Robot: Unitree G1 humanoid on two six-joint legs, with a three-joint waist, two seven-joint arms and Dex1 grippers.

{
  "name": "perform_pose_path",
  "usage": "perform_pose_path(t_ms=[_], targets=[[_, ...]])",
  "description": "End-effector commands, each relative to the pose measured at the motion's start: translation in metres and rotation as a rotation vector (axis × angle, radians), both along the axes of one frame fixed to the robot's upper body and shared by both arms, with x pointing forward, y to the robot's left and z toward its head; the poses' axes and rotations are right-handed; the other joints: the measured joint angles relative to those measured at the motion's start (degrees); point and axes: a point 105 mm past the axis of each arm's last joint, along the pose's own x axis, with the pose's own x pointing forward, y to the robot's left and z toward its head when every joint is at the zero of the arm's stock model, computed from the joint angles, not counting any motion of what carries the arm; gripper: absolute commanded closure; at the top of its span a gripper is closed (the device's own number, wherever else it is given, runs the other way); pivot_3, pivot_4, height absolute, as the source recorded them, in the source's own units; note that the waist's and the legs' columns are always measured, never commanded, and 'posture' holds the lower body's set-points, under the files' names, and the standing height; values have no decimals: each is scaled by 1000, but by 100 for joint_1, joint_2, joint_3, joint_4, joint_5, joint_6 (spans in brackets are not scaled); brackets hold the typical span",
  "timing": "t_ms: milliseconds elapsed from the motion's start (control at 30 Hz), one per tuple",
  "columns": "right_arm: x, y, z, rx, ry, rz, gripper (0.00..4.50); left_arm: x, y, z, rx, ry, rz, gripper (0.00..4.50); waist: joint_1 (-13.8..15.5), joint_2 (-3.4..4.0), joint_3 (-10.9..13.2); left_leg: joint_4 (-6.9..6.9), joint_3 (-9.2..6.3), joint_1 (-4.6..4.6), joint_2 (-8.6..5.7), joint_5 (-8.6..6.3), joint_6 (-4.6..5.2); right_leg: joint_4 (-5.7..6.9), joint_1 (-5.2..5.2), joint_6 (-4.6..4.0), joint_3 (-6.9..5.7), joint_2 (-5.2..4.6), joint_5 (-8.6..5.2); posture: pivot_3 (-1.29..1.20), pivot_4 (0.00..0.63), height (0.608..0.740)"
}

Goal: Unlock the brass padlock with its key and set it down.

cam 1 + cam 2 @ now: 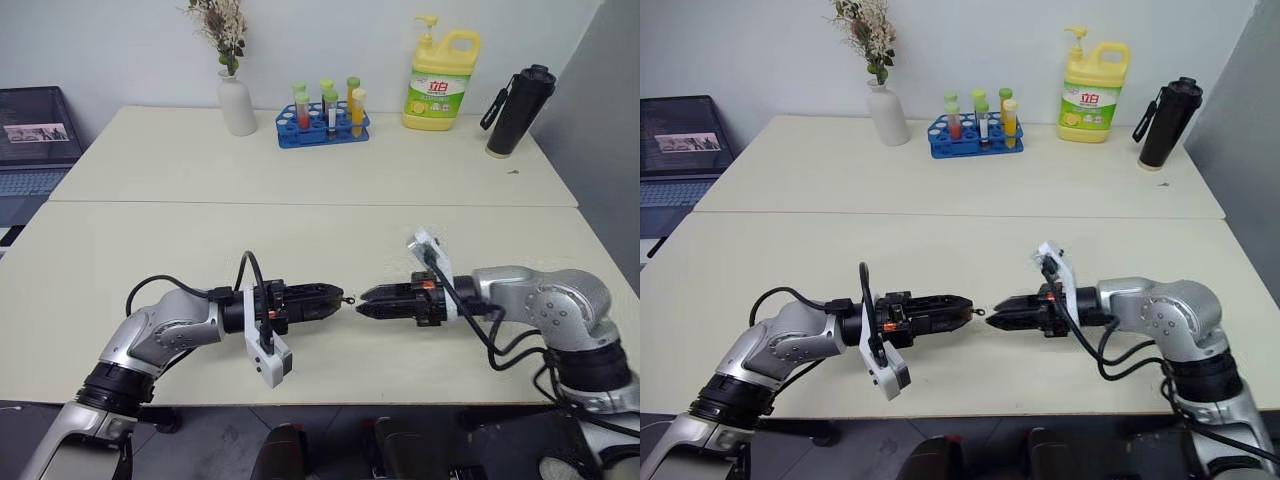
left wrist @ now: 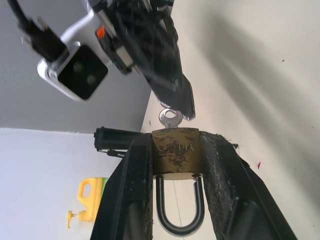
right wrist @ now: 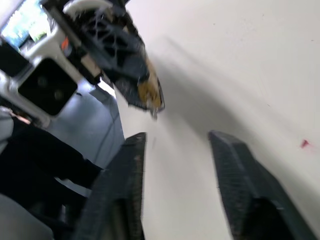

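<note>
I'm clamping the padlock (image 2: 176, 152) in my left gripper (image 1: 338, 298) above the table (image 1: 300, 180), key (image 2: 169, 117) inserted. My right gripper (image 3: 175, 145), fingers apart, is facing it; I'm squaring up before re-pinching the key.

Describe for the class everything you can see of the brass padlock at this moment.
The brass padlock is small, with a dull golden body faintly stamped with lettering and a silver U-shaped shackle. It is clamped by its sides between the left pincer's black fingers, above the table. The key sits in the body's end opposite the shackle, its round head sticking out. The right pincer is open just beyond it.
</note>
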Motion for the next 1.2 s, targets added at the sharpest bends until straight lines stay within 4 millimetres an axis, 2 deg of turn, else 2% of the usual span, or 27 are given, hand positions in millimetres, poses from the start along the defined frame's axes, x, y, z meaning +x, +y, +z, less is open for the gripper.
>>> perform_pose_path(t_ms=[33, 100, 133, 233, 433, 833, 967, 1200], targets=[[-3, -1, 8, 1, -156, 54, 1007, -2, -2, 11, -29, -18, -12, 3528, -4, 0, 0, 0, 0, 0, 2, 0, 0, 0, 0, 0, 0, 1, 0, 0, 150, 740], [-4, 1, 11, 38, -185, 58, 311, -1, -3, 13, -43, -14, -7, 3528, -6, 0, 0, 0, 0, 1, 2, 0, 0, 0, 0, 0, 0, 1, 0, 0, 150, 740], [-3, 3, 13, 68, -196, 47, 279, 0, -4, 14, -52, -9, -3, 3528, -7, 0, 0, 0, 2, 1, 2, 0, 0, 1, 0, 0, 1, 2, 0, 0, 150, 740], [-1, 13, 11, 118, -219, -9, 279, 1, -5, 14, -80, 24, 9, 3528, -6, -1, 0, 0, 0, 0, 3, 0, 0, 2, 0, 0, -1, 2, 0, 0, 150, 740], [2, 29, 14, 217, -136, -65, 279, -1, -7, 13, -64, 15, -5, 3528, 1, -1, 0, 1, 2, 0, 0, 0, -1, 2, 0, -1, 2, 0, 1, 0, 150, 740], [7, 39, 17, 256, -89, -80, 279, -3, -7, 13, -62, 7, -5, 3528, 0, -1, 0, 1, 1, 0, 0, 0, -1, 2, 1, -1, 1, 0, 1, 0, 150, 740], [6, 40, 17, 252, -78, -65, 1588, -3, -7, 13, -63, 3, -2, 3528, 1, 0, 0, 1, 0, 1, 1, 0, -1, 3, 1, -2, 1, 0, 2, 0, 150, 740], [5, 42, 17, 253, -73, -56, 4279, -2, -7, 13, -68, -1, 8, 3528, 0, -1, 0, 1, 0, 0, 1, 0, -1, 3, 1, -2, 0, 0, 1, 0, 150, 740]])
